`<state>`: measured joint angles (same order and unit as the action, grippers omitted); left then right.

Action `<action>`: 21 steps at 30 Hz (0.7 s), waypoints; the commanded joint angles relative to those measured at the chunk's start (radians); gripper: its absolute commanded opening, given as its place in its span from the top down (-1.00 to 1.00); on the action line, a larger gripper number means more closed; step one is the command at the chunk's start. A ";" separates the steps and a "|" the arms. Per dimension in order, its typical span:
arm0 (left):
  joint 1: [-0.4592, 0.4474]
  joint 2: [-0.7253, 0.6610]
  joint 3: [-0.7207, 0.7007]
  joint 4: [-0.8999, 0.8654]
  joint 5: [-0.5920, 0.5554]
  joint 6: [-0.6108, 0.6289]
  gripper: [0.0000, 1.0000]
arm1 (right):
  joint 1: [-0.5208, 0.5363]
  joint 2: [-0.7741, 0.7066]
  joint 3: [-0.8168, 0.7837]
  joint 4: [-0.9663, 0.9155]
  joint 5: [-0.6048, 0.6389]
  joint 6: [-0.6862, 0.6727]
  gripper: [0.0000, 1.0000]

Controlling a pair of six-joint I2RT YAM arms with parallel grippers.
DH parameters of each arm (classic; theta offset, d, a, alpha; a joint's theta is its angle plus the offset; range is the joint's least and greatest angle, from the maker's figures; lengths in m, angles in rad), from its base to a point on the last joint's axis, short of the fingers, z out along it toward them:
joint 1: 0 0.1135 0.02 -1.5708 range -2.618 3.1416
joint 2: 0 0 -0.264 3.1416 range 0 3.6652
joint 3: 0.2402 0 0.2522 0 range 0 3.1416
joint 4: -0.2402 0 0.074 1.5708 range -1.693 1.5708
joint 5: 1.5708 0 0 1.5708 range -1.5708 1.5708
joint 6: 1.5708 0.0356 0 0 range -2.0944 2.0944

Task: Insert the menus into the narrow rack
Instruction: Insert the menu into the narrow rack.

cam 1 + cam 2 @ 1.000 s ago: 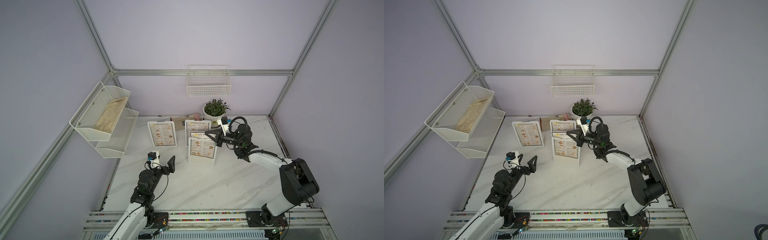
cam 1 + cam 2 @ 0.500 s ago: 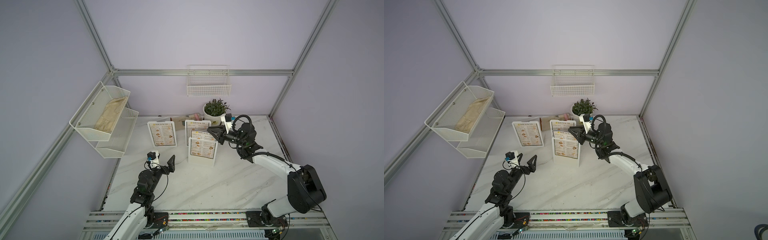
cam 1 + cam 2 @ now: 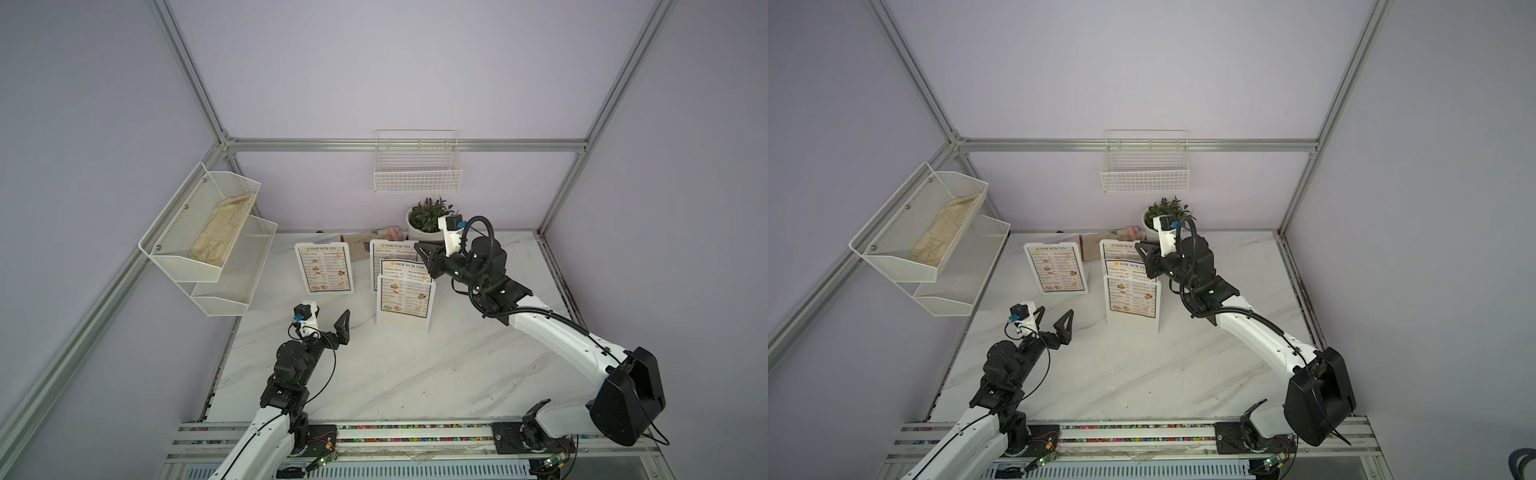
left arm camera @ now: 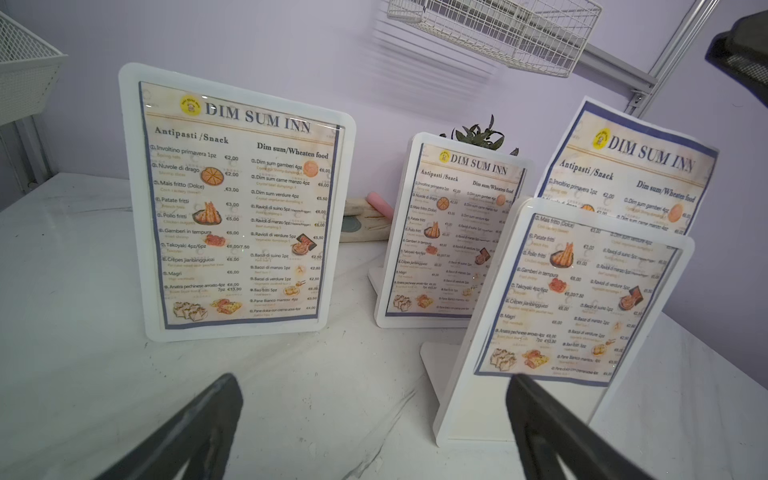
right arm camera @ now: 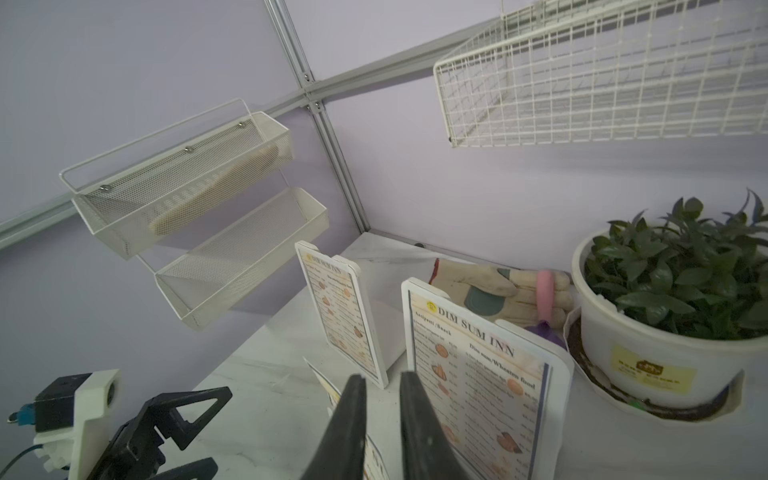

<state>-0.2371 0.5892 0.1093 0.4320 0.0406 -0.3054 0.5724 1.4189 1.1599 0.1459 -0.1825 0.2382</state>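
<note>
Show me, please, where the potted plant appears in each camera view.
Top views: the potted plant stands at the table's back edge in both, below the wire basket.
Left wrist: only its leaves show above the middle menu stand.
Right wrist: close up, beside the glove.
Shared landmark: the wire basket on the back wall.

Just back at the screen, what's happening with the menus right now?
Two menus sit fully in their white stands. The third menu is only partly down in the front stand, its top sticking out. The right gripper hovers by that top edge, jaws slightly apart, holding nothing. The left gripper hangs open over the table.
</note>
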 commanded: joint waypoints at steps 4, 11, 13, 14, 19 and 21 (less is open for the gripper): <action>0.000 -0.006 -0.030 0.033 0.009 -0.014 -1.00 | 0.069 0.070 0.124 -0.191 0.265 -0.038 0.63; 0.000 -0.013 -0.033 0.031 0.006 -0.014 -1.00 | 0.127 0.138 0.207 -0.279 0.369 -0.068 0.65; 0.000 -0.011 -0.031 0.031 0.007 -0.014 -1.00 | 0.135 0.132 0.202 -0.279 0.378 -0.067 0.66; 0.000 -0.012 -0.031 0.032 0.005 -0.014 -0.99 | 0.138 0.127 0.197 -0.277 0.380 -0.067 0.65; 0.000 -0.013 -0.031 0.030 0.008 -0.015 -0.99 | 0.156 0.091 0.137 -0.253 0.390 -0.061 0.66; 0.001 -0.015 -0.033 0.030 0.008 -0.014 -0.99 | 0.162 0.079 0.118 -0.249 0.391 -0.057 0.66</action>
<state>-0.2371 0.5838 0.1081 0.4316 0.0410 -0.3069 0.7219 1.5352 1.3010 -0.1040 0.1799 0.1913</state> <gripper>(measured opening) 0.998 0.170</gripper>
